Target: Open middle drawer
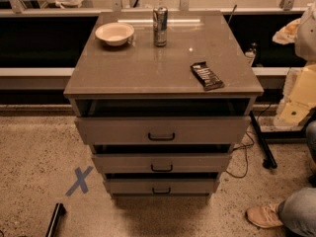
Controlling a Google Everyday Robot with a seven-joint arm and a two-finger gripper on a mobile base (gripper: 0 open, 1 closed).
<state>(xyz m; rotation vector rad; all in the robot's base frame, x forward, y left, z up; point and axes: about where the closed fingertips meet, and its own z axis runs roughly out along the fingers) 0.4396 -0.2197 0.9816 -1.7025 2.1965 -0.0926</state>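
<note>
The middle drawer (162,161) is the second of three grey-tan fronts on a low cabinet (163,58) at the centre of the camera view. Its small black bar handle (162,168) sits at the centre of the front. A narrow dark gap shows above the front, and none of its inside shows. The top drawer (162,130) is above it and the bottom drawer (161,185) is below it. My right gripper shows at the right edge of this view.
On the cabinet top stand a white bowl (114,33), a metal can (160,26) and a dark snack bar (207,75). A blue tape X (79,180) and a black bar (56,219) lie on the floor at left. A person's shoe (264,215) and cables (244,154) are at right.
</note>
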